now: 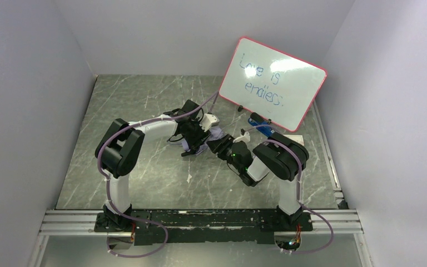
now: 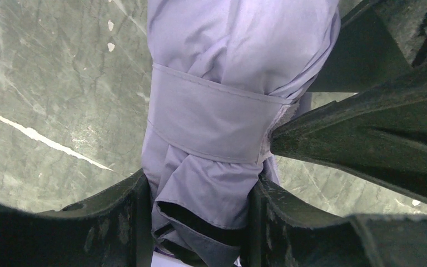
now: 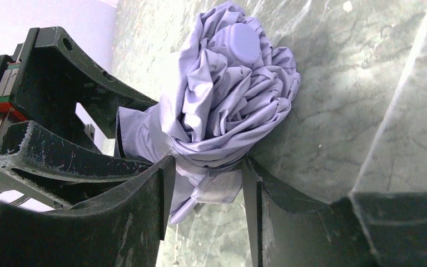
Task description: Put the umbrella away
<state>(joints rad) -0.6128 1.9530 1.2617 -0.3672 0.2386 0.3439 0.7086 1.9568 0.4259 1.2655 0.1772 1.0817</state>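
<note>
1. The umbrella (image 2: pixel 217 67) is collapsed into one lavender bundle. It sits low over the marble table (image 1: pixel 144 105), on the near side of the whiteboard (image 1: pixel 272 83) and off toward its left end. I cannot tell whether it rests on the stone or hangs just above it.
2. Done, as I judge it: the canopy is gathered and the strap (image 2: pixel 211 125) runs flat around the middle. Its end lies against the bundle where one finger (image 2: pixel 367 133) of my right side touches it.
3. Left to do, as I judge it: make sure that strap end has caught, tidy the loose folds puffing out near the cap (image 3: pixel 239 41), then let go. I see no sleeve or bin anywhere around the whiteboard.
4. The long axis runs straight out between my left fingers. What looks like the pale handle (image 2: pixel 164 260) is closest to them, then the strap, with the round cap at the far end. My arms hide most of the bundle from above, so I cannot say whether the cap points toward the whiteboard.
5. My left gripper (image 2: pixel 200 186) is clamped on the fabric just handle-side of the strap, with both fingers pressed in.
6. My right gripper (image 3: pixel 207 167) is part open around the strapped waist, and fabric touches both fingers. Whether it bites I cannot tell.
</note>
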